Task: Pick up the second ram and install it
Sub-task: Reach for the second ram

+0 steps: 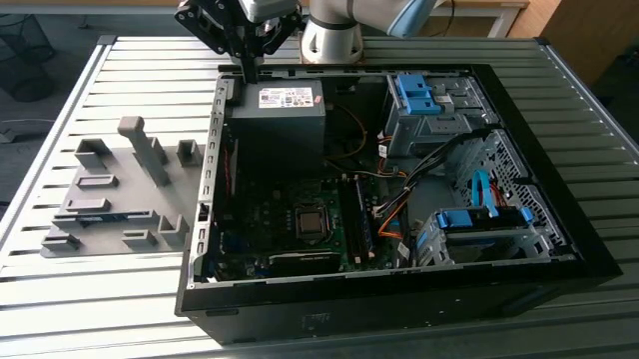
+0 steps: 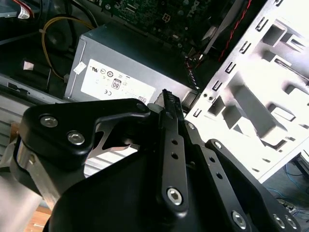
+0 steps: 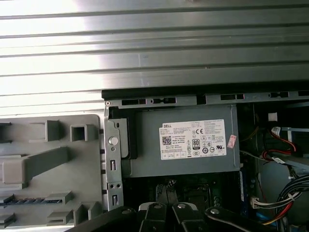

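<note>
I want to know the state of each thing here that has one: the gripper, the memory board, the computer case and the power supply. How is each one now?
gripper: fingers shut, holding nothing, over the case's edge near the power supply.
second ram: resting in the grey fixture, not picked up.
computer case: lying on its side, open.
power supply: mounted inside the case.

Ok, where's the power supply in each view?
Exterior view: power supply in the far corner of the case, toward the exterior view's left.
Second wrist view: power supply beside the perforated case wall.
First wrist view: power supply in the case corner.
Shared landmark: grey fixture plate outside that wall.
</note>
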`<state>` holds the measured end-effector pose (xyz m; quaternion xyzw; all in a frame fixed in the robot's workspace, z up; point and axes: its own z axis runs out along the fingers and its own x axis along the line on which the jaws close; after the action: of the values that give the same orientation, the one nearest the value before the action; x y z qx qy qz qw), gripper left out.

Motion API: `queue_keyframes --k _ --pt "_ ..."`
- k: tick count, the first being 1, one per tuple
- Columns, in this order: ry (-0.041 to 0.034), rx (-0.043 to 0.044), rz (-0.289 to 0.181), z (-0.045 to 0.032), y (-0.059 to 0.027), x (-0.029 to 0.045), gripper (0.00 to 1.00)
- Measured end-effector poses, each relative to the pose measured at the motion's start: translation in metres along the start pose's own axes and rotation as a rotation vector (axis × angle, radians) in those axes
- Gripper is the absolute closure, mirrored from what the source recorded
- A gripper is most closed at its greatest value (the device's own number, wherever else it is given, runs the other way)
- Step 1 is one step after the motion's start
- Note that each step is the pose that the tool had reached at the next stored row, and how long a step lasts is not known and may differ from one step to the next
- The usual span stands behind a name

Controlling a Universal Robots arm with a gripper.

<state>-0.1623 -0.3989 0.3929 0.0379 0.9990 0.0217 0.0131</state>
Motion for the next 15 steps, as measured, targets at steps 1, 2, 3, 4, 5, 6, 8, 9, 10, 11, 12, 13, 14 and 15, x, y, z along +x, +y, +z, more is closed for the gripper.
queue_keyframes --k 1,2,3,4,5,6,8,9,10,11,12,13,14,15 --pt "0.0000 0.0000 0.000 0.0000 0.0000 0.0004 0.89" --pt "0.0000 0.0000 0.000 0.0000 -0.0001 0.0007 0.89" --pt "0.0000 0.0000 0.000 0.0000 -0.0001 0.0011 0.89" --pt "0.0000 0.0000 0.000 0.0000 -0.0001 0.0016 0.89" --pt "0.0000 0.0000 0.000 0.0000 -0.0002 0.0021 0.89" --pt "0.0000 0.0000 0.000 0.0000 -0.0002 0.0026 0.89" --pt "0.0000 0.0000 0.000 0.0000 -0.0003 0.0034 0.89" --pt "0.0000 0.0000 0.000 0.0001 -0.0003 0.0039 0.89" --pt "0.0000 0.0000 0.000 0.0001 -0.0003 0.0044 0.89" --pt "0.0000 0.0000 0.000 0.0001 -0.0004 0.0050 0.89" --pt "0.0000 0.0000 0.000 0.0001 -0.0004 0.0054 0.89" --pt "0.0000 0.0000 0.000 0.0001 -0.0005 0.0059 0.89" --pt "0.0000 -0.0001 0.000 0.0001 -0.0005 0.0064 0.89" --pt "0.0000 -0.0001 0.000 0.0001 -0.0005 0.0069 0.89"
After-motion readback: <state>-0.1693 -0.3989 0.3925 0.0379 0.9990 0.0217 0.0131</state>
